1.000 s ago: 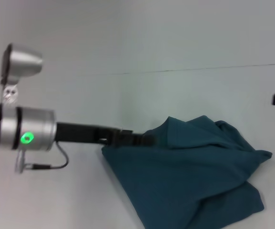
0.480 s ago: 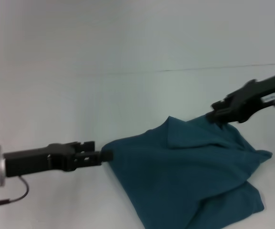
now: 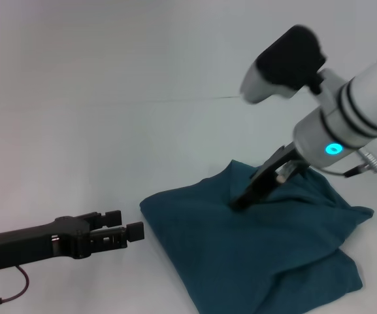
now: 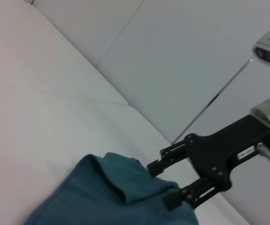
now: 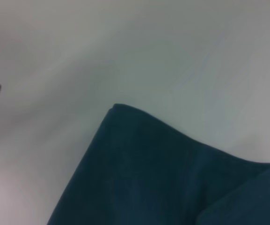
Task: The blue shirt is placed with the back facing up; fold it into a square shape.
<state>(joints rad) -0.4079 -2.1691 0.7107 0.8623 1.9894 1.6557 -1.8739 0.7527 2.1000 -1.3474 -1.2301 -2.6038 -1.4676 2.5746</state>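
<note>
A: Where's your blue shirt point(image 3: 260, 242)?
B: Bunched on the tabletop point(image 3: 77, 98), your front-right. The left wrist view shows the right gripper point(image 4: 165, 184) fingers point(image 4: 154, 167) spread over the folds.
A: Left gripper point(image 3: 128, 230)?
B: Fingers parted, now clear of the hem it hovered over before. No readable writing.

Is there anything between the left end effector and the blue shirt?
No. In the head view, only bare table separates the left end effector from the blue shirt.
</note>
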